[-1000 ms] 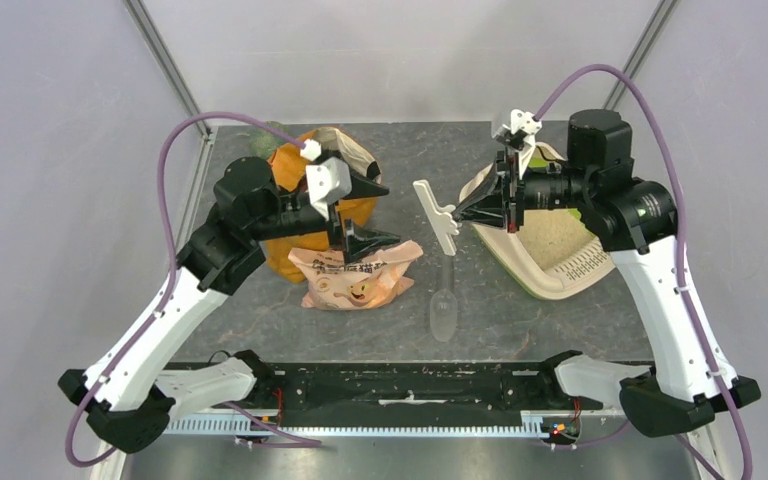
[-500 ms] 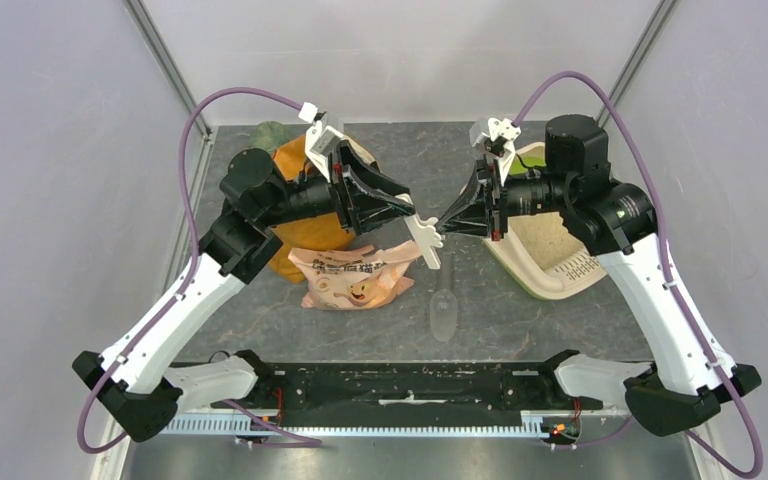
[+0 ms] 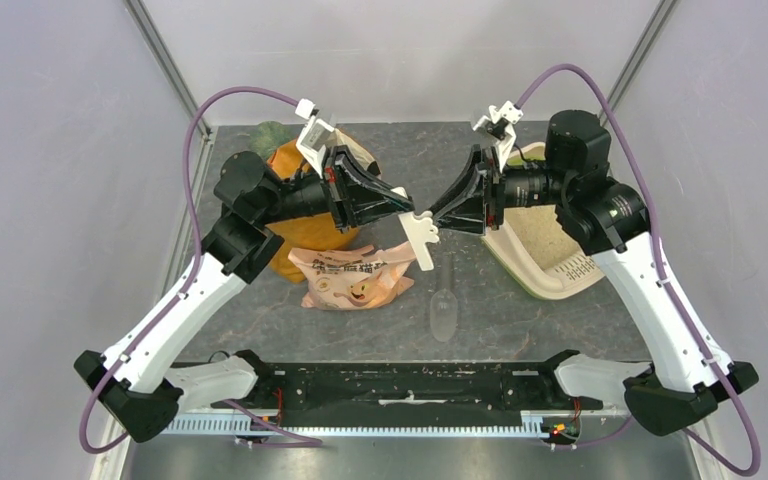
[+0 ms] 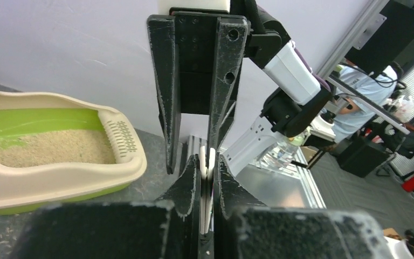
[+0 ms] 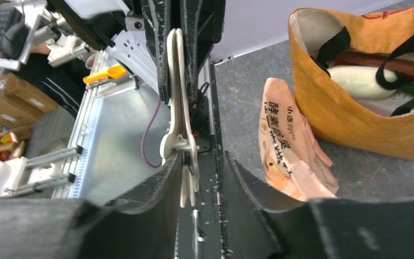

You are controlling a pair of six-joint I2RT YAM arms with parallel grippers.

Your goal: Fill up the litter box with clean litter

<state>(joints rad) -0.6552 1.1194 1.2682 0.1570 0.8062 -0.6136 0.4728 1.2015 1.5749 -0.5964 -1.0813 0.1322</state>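
The litter box (image 3: 526, 277), cream with a green lining, lies at the right of the table and holds clean litter (image 3: 552, 235); the left wrist view shows the box (image 4: 59, 174) and its litter (image 4: 43, 148) too. Above the table's middle both grippers meet at a white plastic clip (image 3: 423, 238). My left gripper (image 3: 406, 206) is shut on the clip (image 4: 206, 194). My right gripper (image 3: 438, 214) is open, and the clip (image 5: 175, 97) rests against one finger (image 5: 161, 178) with a gap to the other. A pink litter bag (image 3: 355, 275) lies under the grippers.
An orange cloth shopping bag (image 3: 285, 162) with black handles stands at the back left, behind the left arm. A translucent scoop (image 3: 444, 310) lies on the grey table in front of the clip. Frame posts rise at both back corners.
The left gripper turned and shut on the clip. The right gripper carried the clip leftward, then opened its jaws.
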